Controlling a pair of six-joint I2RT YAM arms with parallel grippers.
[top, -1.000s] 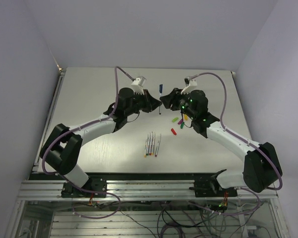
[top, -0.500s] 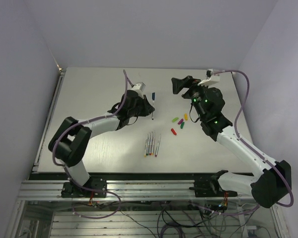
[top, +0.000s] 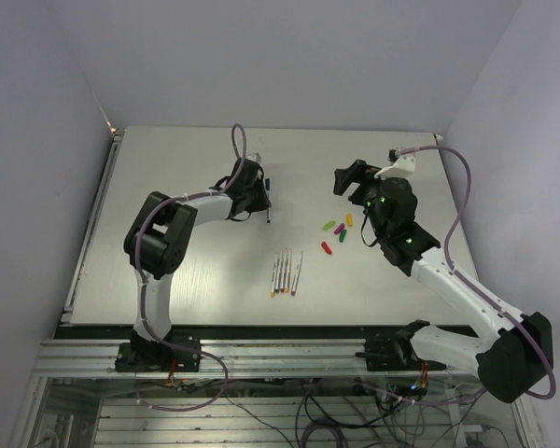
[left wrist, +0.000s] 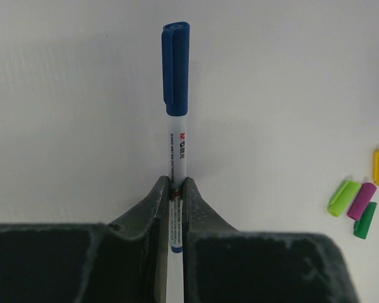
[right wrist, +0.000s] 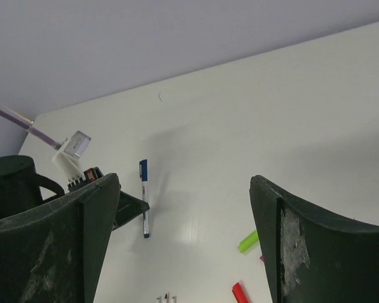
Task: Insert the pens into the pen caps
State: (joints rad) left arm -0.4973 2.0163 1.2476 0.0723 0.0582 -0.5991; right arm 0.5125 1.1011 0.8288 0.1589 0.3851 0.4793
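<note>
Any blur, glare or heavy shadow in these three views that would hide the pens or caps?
Top view: even light, with a mild sheen on the table and nothing washed out. Left wrist view: the pen is sharp and its print readable; the left fingers are dark. Right wrist view: the right fingers fill the lower corners, dark and slightly soft.
</note>
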